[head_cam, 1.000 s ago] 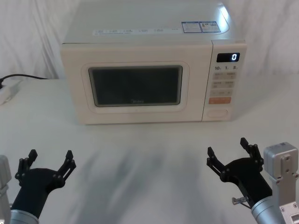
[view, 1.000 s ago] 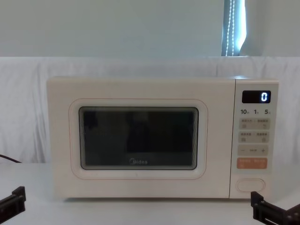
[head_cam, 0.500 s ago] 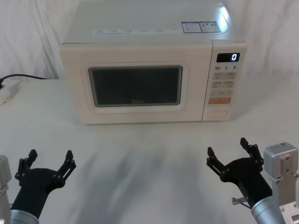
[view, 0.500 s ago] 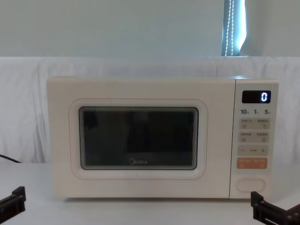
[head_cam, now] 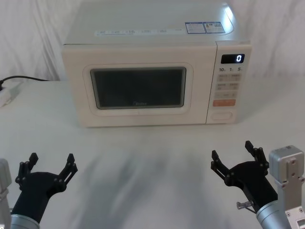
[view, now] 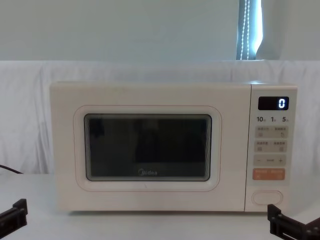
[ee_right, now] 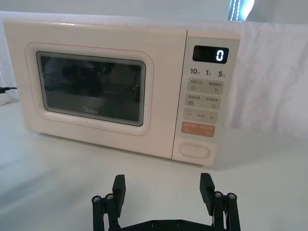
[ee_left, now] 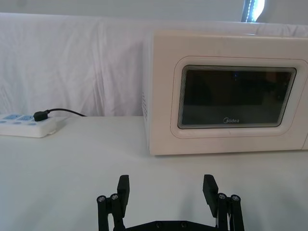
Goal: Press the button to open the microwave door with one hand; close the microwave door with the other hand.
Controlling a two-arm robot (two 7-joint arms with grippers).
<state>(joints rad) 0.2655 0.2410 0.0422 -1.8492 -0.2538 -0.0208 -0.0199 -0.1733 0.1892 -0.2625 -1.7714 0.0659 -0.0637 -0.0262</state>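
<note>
The cream microwave [head_cam: 147, 43] stands at the back of the white table, its display showing 0. Its door [head_cam: 138, 88] with the dark window is shut flush; the same door [view: 146, 147] faces the chest view. The wide cream button [head_cam: 221, 115] sits at the bottom of the control panel, also seen as the button [ee_right: 194, 150] and the button [view: 267, 197]. My left gripper [head_cam: 50, 168] hovers open low at the near left, well short of the oven. My right gripper [head_cam: 234, 155] hovers open at the near right, in front of the panel but apart from it.
A white power strip [ee_left: 26, 125] with a black plug and cable lies on the table to the left of the oven. White cloth hangs behind. Open table [head_cam: 143, 157] stretches between the grippers and the oven front.
</note>
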